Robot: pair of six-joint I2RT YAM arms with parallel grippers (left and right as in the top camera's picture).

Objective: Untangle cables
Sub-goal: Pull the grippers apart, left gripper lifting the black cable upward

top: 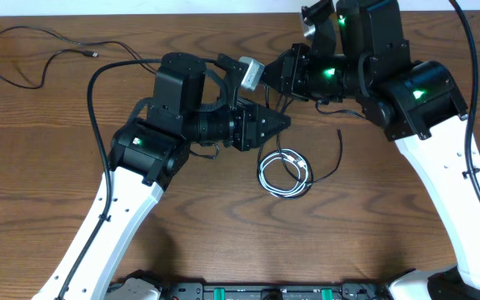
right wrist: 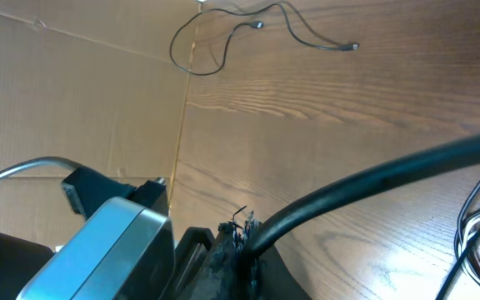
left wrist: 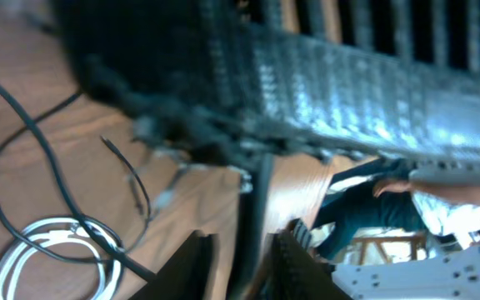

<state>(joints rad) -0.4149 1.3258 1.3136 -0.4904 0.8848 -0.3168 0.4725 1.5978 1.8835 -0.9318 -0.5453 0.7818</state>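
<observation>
A white cable (top: 285, 177) lies coiled at the table's middle, with a thin black cable (top: 338, 158) looped through it. Both show in the left wrist view: the white coil (left wrist: 44, 250) and the black cable (left wrist: 32, 133). Another black cable (top: 32, 57) lies alone at the far left; the right wrist view (right wrist: 223, 37) shows it too. My left gripper (top: 283, 122) hangs high above the coil, and a black cable runs up between its fingers (left wrist: 252, 262). My right gripper (top: 275, 83) is close behind it, shut on a black cable (right wrist: 373, 179) that leaves its jaws (right wrist: 244, 250).
Both arms crowd the middle of the table, almost touching. A silver camera box (top: 249, 73) sits between the two grippers. The table's back edge and a cardboard wall (right wrist: 73, 100) lie beyond. The view is blurred in the left wrist camera.
</observation>
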